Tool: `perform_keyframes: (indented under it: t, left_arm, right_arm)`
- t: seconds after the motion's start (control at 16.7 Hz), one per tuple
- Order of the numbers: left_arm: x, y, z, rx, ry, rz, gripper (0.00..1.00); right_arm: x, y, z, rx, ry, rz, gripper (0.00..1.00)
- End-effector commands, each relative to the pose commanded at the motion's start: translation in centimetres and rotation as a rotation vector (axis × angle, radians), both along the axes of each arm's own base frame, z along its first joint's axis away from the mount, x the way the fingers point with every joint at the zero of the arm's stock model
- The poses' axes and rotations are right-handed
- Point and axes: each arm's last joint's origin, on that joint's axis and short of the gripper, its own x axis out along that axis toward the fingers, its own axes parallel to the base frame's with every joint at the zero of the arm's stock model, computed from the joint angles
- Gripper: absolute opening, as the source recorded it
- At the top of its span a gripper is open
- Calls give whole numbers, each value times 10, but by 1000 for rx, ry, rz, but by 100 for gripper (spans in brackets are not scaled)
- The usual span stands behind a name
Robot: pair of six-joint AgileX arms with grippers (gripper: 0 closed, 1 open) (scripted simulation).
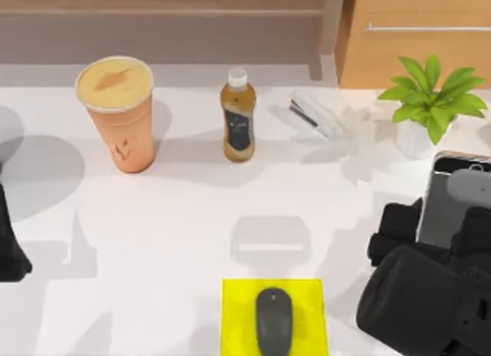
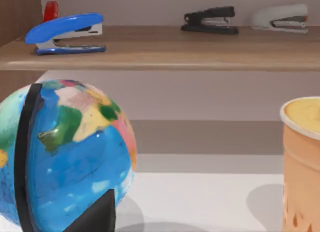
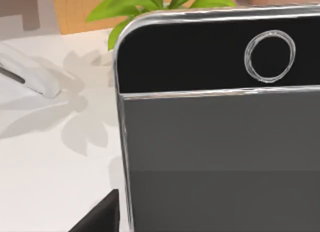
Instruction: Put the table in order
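Glossy phone [image 1: 449, 199] just below the potted plant [image 1: 430, 103]; right gripper [image 1: 430, 252] beside it, grasp state indeterminable. Risk: phone slipping onto bench [image 1: 169, 241].

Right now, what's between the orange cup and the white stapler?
In the top view, a bottle stands between the cup and the stapler.

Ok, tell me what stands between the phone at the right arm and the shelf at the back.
Going by the top view, the potted plant and white stapler stand on the table between the phone and the shelf. The right arm is beside the phone.
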Motion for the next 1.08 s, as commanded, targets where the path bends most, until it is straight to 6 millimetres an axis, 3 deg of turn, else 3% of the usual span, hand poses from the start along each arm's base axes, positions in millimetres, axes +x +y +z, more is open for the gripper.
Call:
perform_keyframes:
  t: [0.18,0.42,0.6,0.72,1.08]
  left_arm:
    - [0,0,0,0,0,0,100]
    - [0,0,0,0,0,0,100]
    - [0,0,0,0,0,0,100]
    - [0,0,0,0,0,0,100]
    - [0,0,0,0,0,0,100]
  right_arm:
    - [-1,6,10,20,-26,10,100]
    - [-10,29,50,124,-114,57,100]
    - [-19,33,60,165,-129,72,100]
    - [-23,30,53,153,-110,65,100]
    - [-30,2,2,4,-4,4,100]
